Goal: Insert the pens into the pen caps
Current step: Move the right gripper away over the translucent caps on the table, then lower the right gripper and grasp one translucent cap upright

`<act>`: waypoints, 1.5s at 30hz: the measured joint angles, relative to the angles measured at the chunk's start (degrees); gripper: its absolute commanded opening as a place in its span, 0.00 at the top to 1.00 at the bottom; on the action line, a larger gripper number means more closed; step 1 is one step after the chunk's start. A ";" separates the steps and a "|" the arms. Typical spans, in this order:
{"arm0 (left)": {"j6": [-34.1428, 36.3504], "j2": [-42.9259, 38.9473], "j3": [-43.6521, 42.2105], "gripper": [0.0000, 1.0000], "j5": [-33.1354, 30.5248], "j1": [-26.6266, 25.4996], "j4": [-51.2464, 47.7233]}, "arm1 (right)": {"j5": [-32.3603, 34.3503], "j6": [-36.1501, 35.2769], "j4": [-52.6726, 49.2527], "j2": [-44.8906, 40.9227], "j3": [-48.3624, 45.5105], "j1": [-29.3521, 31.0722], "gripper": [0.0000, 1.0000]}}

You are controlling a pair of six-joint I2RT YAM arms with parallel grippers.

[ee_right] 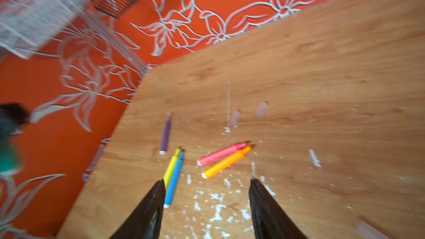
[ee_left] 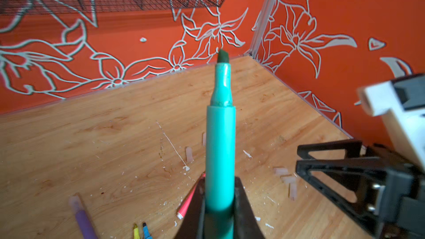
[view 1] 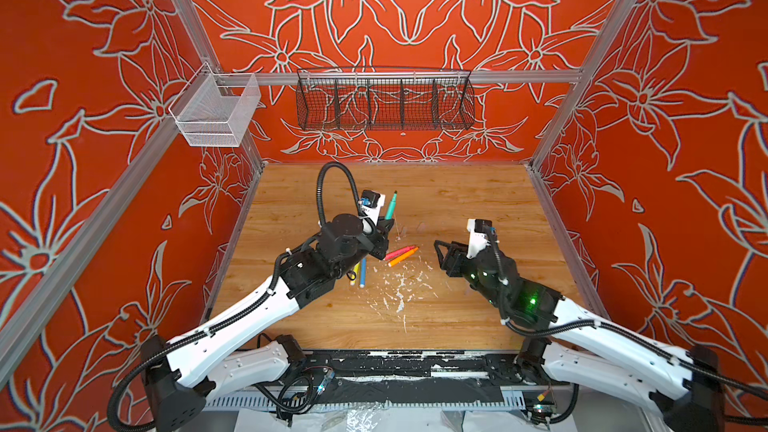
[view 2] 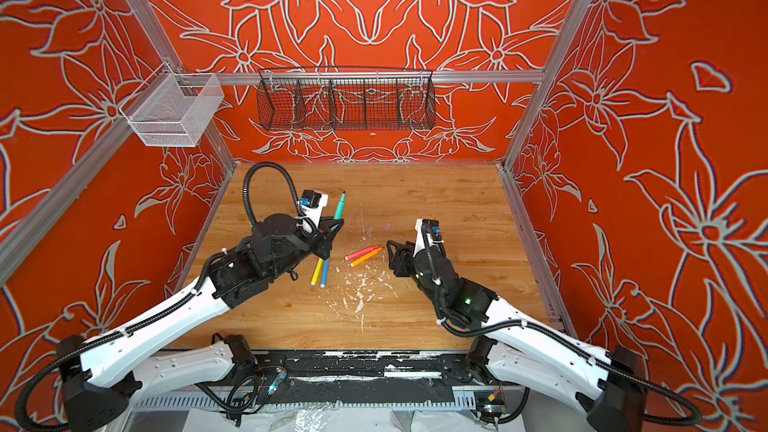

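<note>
My left gripper (view 1: 384, 229) (ee_left: 219, 181) is shut on the green pen (view 1: 390, 205) (ee_left: 220, 143) and holds it with its bare tip up. My right gripper (view 1: 439, 255) (ee_right: 207, 180) hovers open and holds nothing. The pink-red pen (ee_right: 220, 155) and orange pen (ee_right: 226, 162) lie side by side on the wood between the grippers. The yellow pen (ee_right: 172, 166) and blue pen (ee_right: 174, 179) lie together beside the left arm. The purple pen (ee_right: 165, 134) lies further left, its tip end pale. Several clear pen caps (ee_left: 288, 178) (ee_right: 261, 109) lie loose on the wood.
White paint flecks (view 1: 399, 288) speckle the wooden table (view 1: 478, 201) in front of the pens. A black wire basket (view 1: 384, 103) hangs on the back wall and a white mesh basket (view 1: 216, 112) on the left rail. Red patterned walls enclose the table.
</note>
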 measured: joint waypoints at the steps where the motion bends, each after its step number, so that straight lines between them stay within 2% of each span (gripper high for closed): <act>1: -0.39 -0.63 0.00 1.00 -0.66 0.35 0.04 | 0.59 -0.24 -1.68 2.86 1.57 -0.55 0.41; 6: -0.76 -2.01 -0.24 1.00 -2.10 1.73 0.37 | -1.51 -1.14 -6.29 18.51 11.58 -6.95 0.43; 11: 0.22 -2.78 0.09 1.00 -3.37 2.47 0.85 | -7.48 -2.38 -10.05 36.41 24.98 -13.55 0.45; 16: 0.85 0.90 1.62 1.00 -3.98 5.14 2.23 | -8.17 -4.44 -18.62 53.86 42.73 -15.10 0.51; 22: -0.96 6.32 2.47 1.00 -1.90 11.37 1.33 | -5.95 -6.03 -29.20 67.95 58.23 -14.99 0.51; 25: -2.03 6.38 2.47 1.00 -0.92 13.31 1.03 | -4.22 -6.58 -32.94 70.88 60.98 -14.97 0.51; 33: -2.91 5.88 2.45 1.00 0.72 13.51 1.03 | -2.80 -7.13 -36.17 72.22 61.57 -16.26 0.53; 45: -3.21 5.60 2.23 1.00 2.49 13.51 1.07 | -10.45 -7.82 -34.25 74.60 61.57 -19.30 0.60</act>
